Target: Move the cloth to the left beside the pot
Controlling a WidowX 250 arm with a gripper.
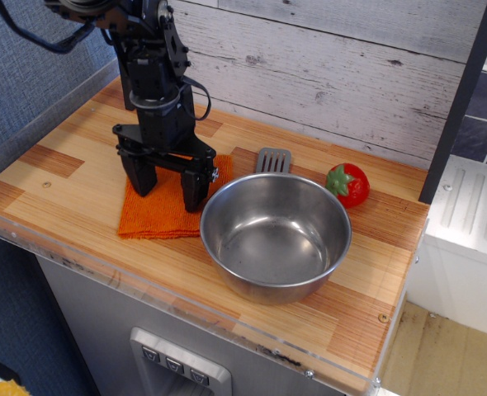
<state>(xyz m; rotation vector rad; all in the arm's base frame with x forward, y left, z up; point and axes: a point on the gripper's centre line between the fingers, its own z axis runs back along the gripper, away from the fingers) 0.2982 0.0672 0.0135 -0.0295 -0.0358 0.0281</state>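
Observation:
The bright orange cloth (pixel 155 213) lies flat on the wooden counter, just left of the shiny steel pot (pixel 275 239), its right edge close to the pot's rim. The grey slotted spatula behind the pot points to the back wall. My black gripper (pixel 167 185) points straight down over the cloth. Its two fingers are spread wide and their tips rest on the cloth's middle. One fingertip (pixel 194 196) stands right beside the pot's rim. Nothing is clamped between the fingers.
A small red strawberry (pixel 347 184) lies behind the pot on the right. A white plank wall runs along the back and a blue wall along the left. The counter's front edge (pixel 144 285) has a clear plastic lip.

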